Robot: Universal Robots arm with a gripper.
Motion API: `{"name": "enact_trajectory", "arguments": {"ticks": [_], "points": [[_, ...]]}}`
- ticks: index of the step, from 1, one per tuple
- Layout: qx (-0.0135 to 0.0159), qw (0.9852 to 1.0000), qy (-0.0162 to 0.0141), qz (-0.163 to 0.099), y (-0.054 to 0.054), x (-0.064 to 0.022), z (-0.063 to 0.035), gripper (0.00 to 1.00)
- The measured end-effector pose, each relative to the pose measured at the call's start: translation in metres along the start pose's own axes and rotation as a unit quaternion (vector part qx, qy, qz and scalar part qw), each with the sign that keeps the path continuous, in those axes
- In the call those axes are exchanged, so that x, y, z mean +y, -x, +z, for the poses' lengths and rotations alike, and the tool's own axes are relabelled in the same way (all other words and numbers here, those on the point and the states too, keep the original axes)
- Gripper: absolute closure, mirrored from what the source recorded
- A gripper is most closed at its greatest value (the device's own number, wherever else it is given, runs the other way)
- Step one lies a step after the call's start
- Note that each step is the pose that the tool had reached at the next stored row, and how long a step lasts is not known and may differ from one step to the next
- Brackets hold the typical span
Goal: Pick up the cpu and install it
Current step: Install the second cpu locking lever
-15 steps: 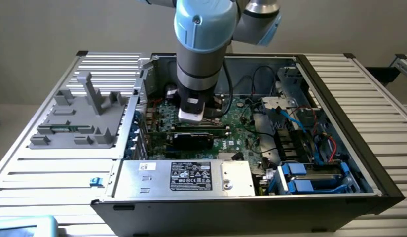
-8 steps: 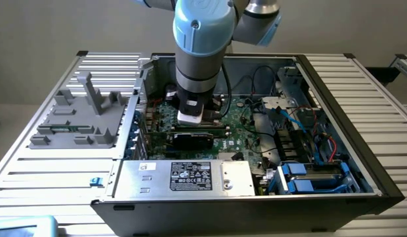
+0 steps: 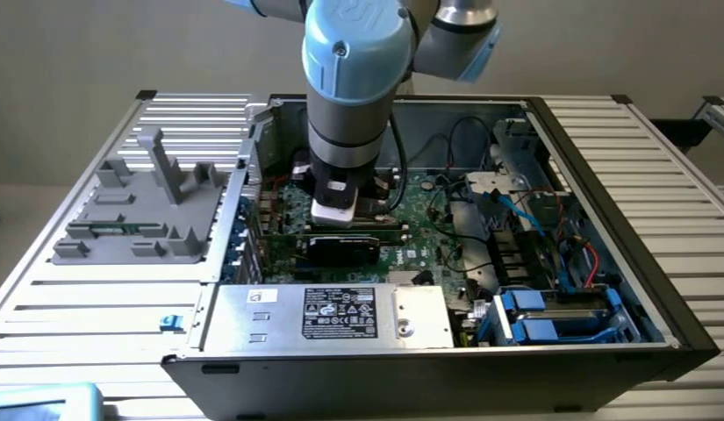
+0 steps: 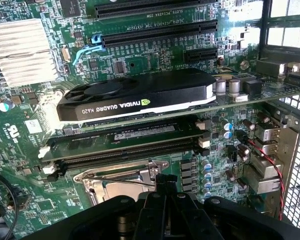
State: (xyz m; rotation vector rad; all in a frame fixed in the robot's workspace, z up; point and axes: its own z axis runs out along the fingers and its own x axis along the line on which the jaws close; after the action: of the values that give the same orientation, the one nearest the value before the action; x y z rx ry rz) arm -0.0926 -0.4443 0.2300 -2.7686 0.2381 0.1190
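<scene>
My gripper (image 4: 165,181) hangs low inside the open computer case, its dark fingertips pressed together in a narrow point. Right below the tip lies the metal-framed processor socket (image 4: 121,182) on the green motherboard (image 4: 20,145). The cpu is hidden; I cannot make out a silver chip at the fingertips or in the socket. In the exterior view the arm reaches straight down into the case and the gripper (image 3: 338,216) ends just behind the black graphics card (image 3: 344,246).
The black graphics card (image 4: 140,97) and memory slots (image 4: 130,142) lie beside the socket. A finned heatsink (image 4: 20,52), capacitors (image 4: 210,172) and a red wire (image 4: 267,157) crowd the board. The case (image 3: 620,175) walls, power supply (image 3: 326,311) and blue drive bays (image 3: 543,316) ring the arm.
</scene>
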Motion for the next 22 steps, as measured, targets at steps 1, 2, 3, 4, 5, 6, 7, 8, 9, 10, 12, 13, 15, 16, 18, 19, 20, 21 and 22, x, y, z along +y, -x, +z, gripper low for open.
{"name": "enact_trajectory", "arguments": {"ticks": [1,2,3,4,5,6,7,8,9,10,12,13,15,16,18,19,20,21,22], "points": [[0.0000,1.0000,0.0000,0.000,0.000,0.0002,0.0005,0.89],[0.0000,1.0000,-0.0001,0.000,0.001,0.0005,0.0011,0.89],[0.0000,1.0000,-0.0001,0.000,0.001,0.0007,0.0016,0.89],[0.0000,1.0000,0.0000,0.000,0.001,0.0009,0.0021,0.89],[0.0000,1.0000,0.0000,0.000,0.001,0.0009,0.0026,0.89],[0.0000,1.0000,0.0000,0.000,0.002,0.0007,0.0032,0.89],[0.0000,1.0000,0.0000,0.000,0.002,0.0003,0.0036,0.89],[0.0000,1.0000,0.0000,0.000,0.002,-0.0001,0.0040,0.89],[0.0000,1.0000,0.0000,0.000,0.002,-0.0006,0.0042,0.89],[0.0000,1.0000,0.0000,0.000,0.002,-0.0012,0.0046,0.89],[0.0000,1.0000,0.0000,0.000,0.003,-0.0030,0.0054,0.89],[0.0000,1.0000,-0.0001,0.000,0.003,-0.0037,0.0057,0.89],[0.0000,1.0000,0.0000,0.000,0.003,-0.0048,0.0063,0.89],[0.0000,1.0000,0.0000,0.000,0.003,-0.0047,0.0064,0.89],[-0.0001,1.0000,0.0000,0.000,0.003,-0.0044,0.0074,0.89],[0.0000,1.0000,0.0000,0.000,0.003,-0.0040,0.0083,0.89],[0.0000,1.0000,0.0000,0.000,0.003,-0.0037,0.0091,0.89],[0.0000,1.0000,0.0000,0.000,0.003,-0.0034,0.0100,0.89],[0.0000,1.0000,0.0000,0.000,0.003,-0.0030,0.0109,0.89]]}}
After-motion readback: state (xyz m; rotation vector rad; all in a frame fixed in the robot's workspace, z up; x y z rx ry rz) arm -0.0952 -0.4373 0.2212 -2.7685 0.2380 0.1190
